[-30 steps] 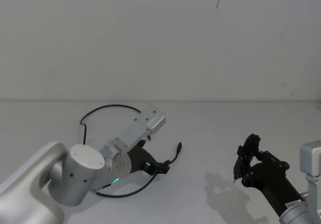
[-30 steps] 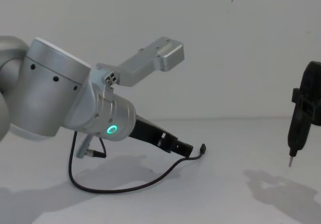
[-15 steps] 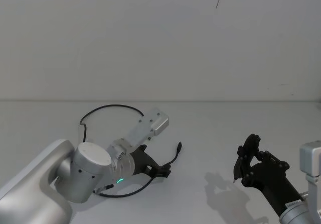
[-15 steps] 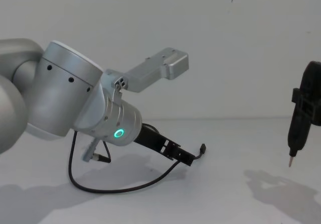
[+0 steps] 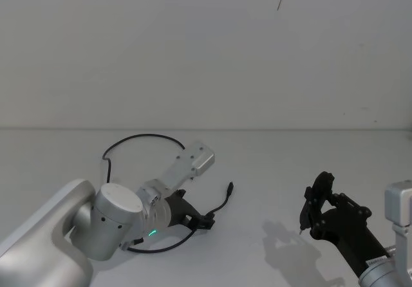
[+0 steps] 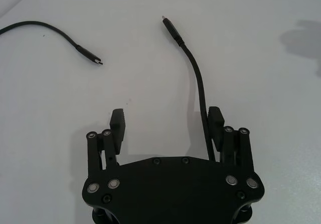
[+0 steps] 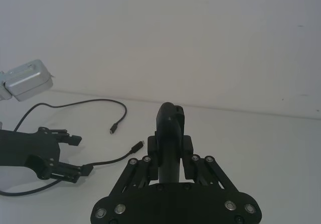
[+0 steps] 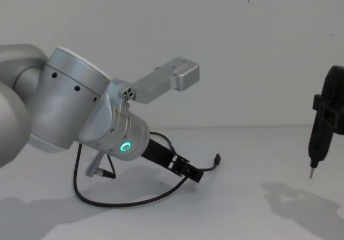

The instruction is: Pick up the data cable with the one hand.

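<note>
Comparing this moment with the second preceding it, the left gripper [image 5: 205,221] had sunk lower and pitched more steeply toward the worktop [image 5: 277,161], its tips drawing slightly back toward the robot. In the chest view it [image 8: 193,174] stood just above the surface or touching it; which of the two could not be settled. The data cable [image 5: 138,137] had not shifted: it lay slack on the worktop in a broad loop on the robot's left, with one end resting beyond the gripper's tips. The jaws were wide apart and held nothing. In the left wrist view the cable [image 6: 198,78] ran into the gap between them, close against the inner face of one finger [image 6: 216,117] and well apart from the other, then passed out of sight under the palm. Judgement: the descent was finished or nearly so, and the approach step was ending. The cord was bracketed, so bringing the jaws together was the move due, though its off-centre lie meant it could be pushed sideways before being pinched. The right gripper [image 5: 317,203] had stayed parked at the right, jaws clamped on a pen-like tool [image 7: 170,118], well apart from the cable
</note>
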